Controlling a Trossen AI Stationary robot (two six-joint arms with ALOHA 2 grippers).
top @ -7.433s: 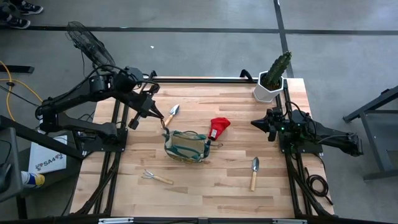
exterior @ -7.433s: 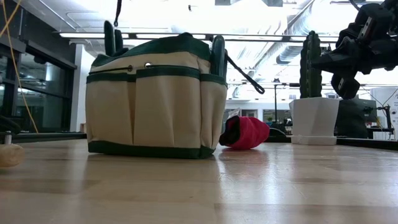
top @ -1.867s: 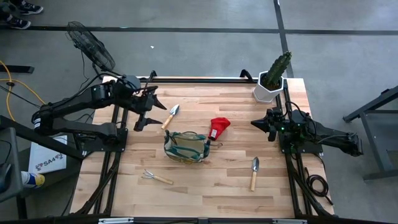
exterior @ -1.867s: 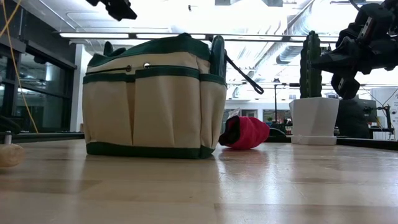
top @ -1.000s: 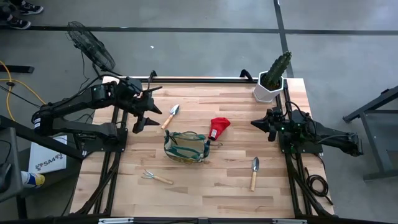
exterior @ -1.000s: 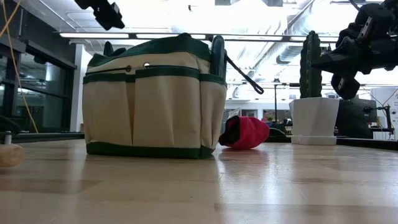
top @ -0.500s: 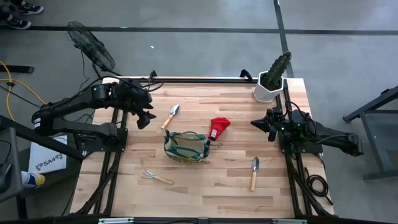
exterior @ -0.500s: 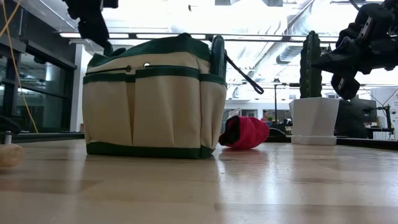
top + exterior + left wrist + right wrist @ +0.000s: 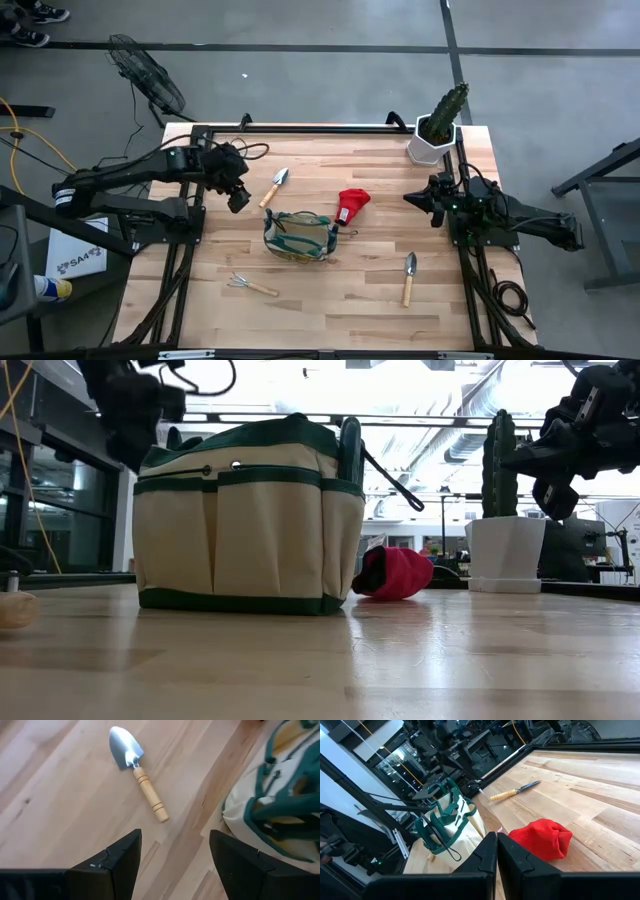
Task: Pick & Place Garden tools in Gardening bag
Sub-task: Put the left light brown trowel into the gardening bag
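Trowel at the bag's eleven o'clock is next: we are swinging our left gripper down beside it, fingers spread; right gripper is idling pressed together.

Two trowels; one rake; one bag; one red glove

Bright, even overhead light; low view backlit w/ ceiling glare, foreground tabletop blurred.
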